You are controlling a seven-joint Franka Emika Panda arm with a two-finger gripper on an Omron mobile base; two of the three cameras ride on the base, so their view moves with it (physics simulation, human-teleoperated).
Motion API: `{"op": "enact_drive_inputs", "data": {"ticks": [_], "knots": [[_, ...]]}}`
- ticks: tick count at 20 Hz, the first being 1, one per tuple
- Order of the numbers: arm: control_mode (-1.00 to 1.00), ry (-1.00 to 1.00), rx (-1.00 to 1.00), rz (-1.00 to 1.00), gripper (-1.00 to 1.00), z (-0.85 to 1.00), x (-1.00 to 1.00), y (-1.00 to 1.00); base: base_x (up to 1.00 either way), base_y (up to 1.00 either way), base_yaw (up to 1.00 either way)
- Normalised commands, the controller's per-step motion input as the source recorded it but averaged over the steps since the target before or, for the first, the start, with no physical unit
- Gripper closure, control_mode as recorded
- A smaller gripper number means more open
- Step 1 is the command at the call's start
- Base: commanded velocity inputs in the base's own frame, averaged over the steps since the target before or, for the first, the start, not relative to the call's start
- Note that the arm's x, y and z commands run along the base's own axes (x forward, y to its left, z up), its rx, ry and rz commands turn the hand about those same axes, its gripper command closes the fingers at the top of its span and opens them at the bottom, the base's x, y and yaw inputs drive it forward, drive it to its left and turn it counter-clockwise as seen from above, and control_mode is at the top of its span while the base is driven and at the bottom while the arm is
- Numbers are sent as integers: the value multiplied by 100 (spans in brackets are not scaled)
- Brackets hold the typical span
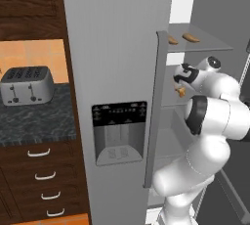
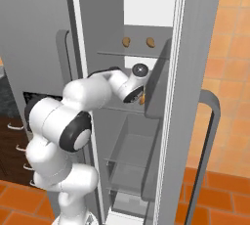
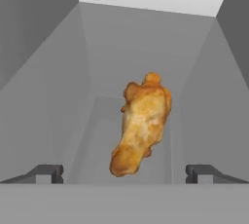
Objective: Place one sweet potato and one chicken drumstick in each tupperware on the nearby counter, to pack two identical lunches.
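Note:
A golden-brown chicken drumstick lies on a grey fridge shelf, its narrow end toward me. My gripper is open, one dark fingertip on each side of that end, neither touching it. From the base cameras my hand reaches into the open fridge at middle-shelf height, with the drumstick just below it. Two brown sweet potatoes rest on the shelf above. The speckled counter is at the left. The tupperware is out of view.
The fridge's closed left door with its dispenser panel stands between my arm and the counter. A silver four-slot toaster sits on the counter. The open right door flanks my arm, and clear drawers lie below the shelf.

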Motion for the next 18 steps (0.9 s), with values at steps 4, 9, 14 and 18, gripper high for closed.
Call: {"op": "enact_drive_inputs", "data": {"ticks": [4,9,14,18], "knots": [[-100,0,-3,0,-100,-43,39,-9,0,0,0],[-100,0,0,0,-100,-28,42,-14,0,0,0],[-100,0,0,-3,-100,-24,58,-25,0,0,0],[-100,-2,0,0,100,-46,14,-21,0,0,0]]}}
